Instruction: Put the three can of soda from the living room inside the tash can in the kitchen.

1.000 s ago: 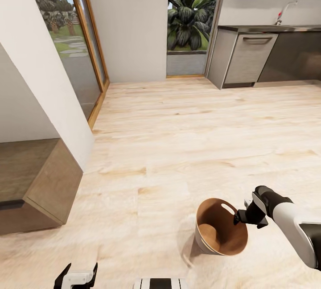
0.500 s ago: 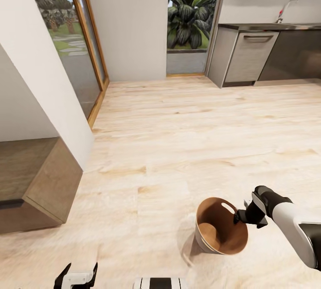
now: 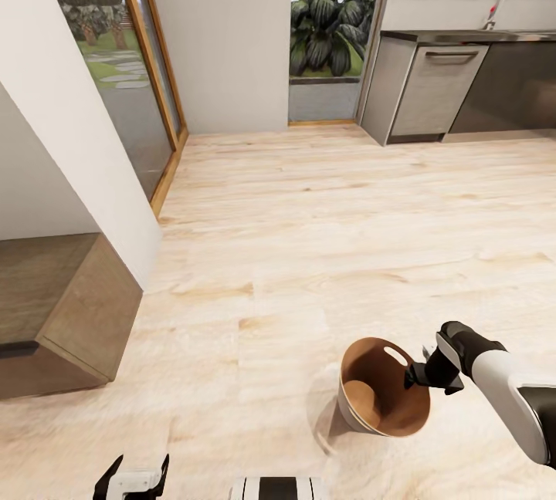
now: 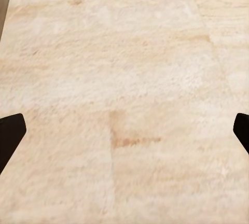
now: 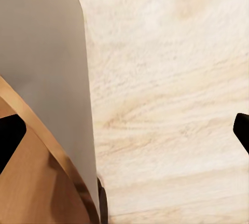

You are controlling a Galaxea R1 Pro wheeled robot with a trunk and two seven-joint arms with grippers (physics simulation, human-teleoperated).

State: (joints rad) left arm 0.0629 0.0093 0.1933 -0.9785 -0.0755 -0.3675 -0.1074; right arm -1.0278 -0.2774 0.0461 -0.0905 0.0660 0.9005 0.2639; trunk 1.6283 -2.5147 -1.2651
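The view had tilted slightly down since earlier, with the kitchen (image 3: 463, 83) cabinets higher in frame. The right gripper (image 3: 417, 373) stood open around the tash can (image 3: 384, 398) rim, the can upright on the floor (image 3: 309, 238). The left gripper's (image 3: 131, 477) fingers stood spread, cut off by the frame edge.

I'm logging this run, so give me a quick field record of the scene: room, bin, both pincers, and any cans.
room: kitchen, pale wood floor, steel appliance front under a dark countertop
bin: tash can, upright, brown inside
bin contents: no cans seen in the visible part
right pincer: at the bin's rim by the hand slot; open, not gripping it
left pincer: open, over bare floor
glass door: on the left, garden beyond
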